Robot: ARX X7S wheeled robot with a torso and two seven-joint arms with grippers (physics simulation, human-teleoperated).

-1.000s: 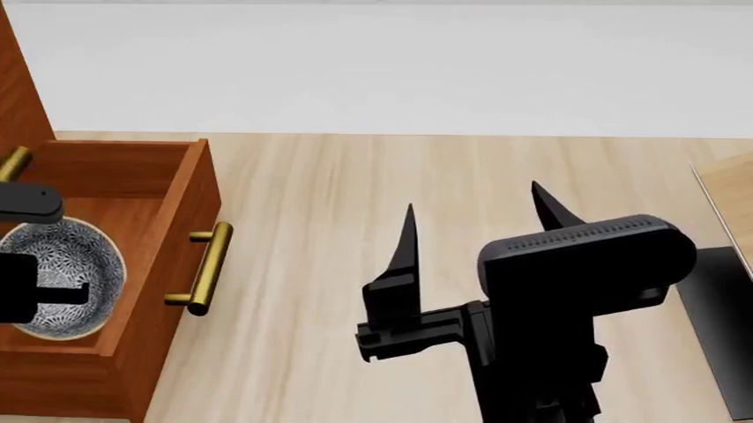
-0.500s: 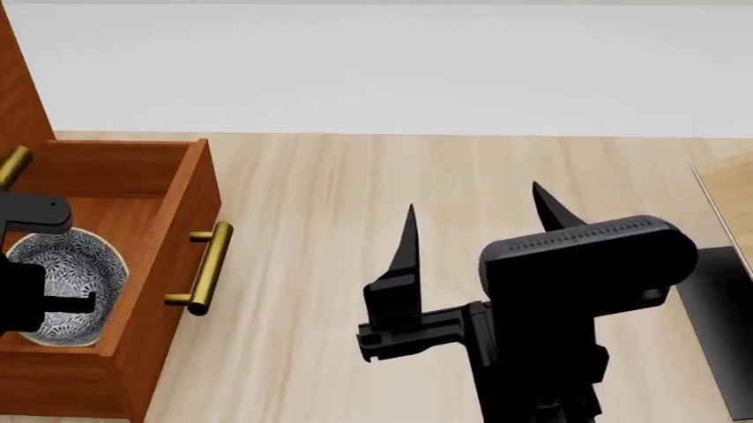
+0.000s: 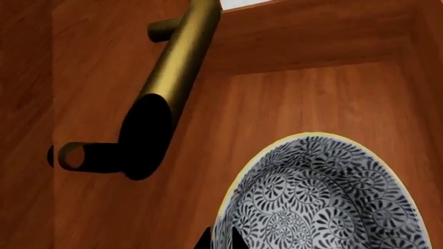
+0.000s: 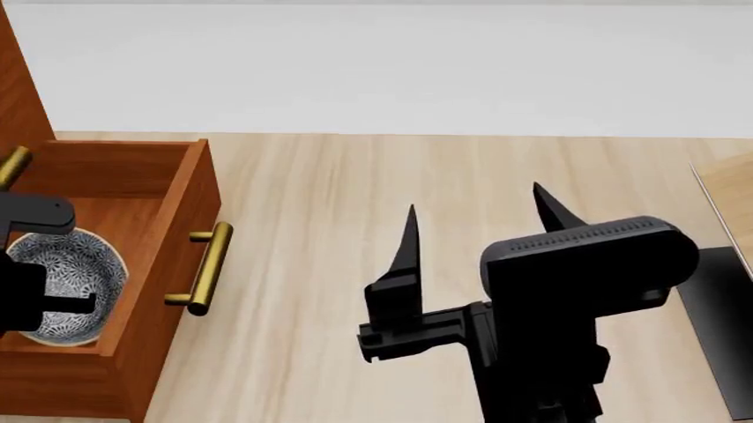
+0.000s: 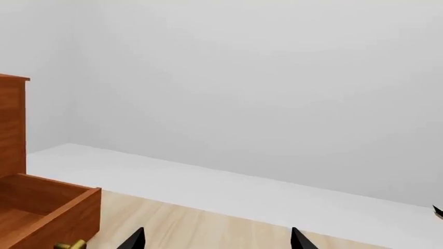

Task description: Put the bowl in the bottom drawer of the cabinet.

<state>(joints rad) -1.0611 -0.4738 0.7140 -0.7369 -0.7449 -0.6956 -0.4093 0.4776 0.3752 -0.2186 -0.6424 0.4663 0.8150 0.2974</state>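
At the far left of the head view, the cabinet [image 4: 21, 84] rises as a reddish-brown wall, and the bottom drawer [image 4: 165, 189] stands pulled out from it over the pale wood floor [image 4: 389, 176]. The bowl [image 4: 73, 278] sits low inside that open drawer, tipped steeply on its side.

It looks like glazed ceramic: stiff, smooth and probably slick, modest in weight, and liable to chip if knocked against the drawer wall. My guess is the thin rim is the only sensible place to pinch it, one finger inside and one outside.

The left gripper [image 4: 24, 291] is right at the bowl's near-left edge, its dark body overlapping the rim. In the left wrist view a black fingertip [image 3: 207, 239] shows at the rim of the bowl [image 3: 325, 202], but whether the gripper is clamped on it or already loosened I cannot tell. Above the bowl there, the brass handle [image 3: 169, 83] of the upper drawer juts out close by.

Further right, the drawer's own handle [image 4: 206, 269], then the right gripper [image 4: 482, 225], fingers apart, holding nothing, well away from the drawer.
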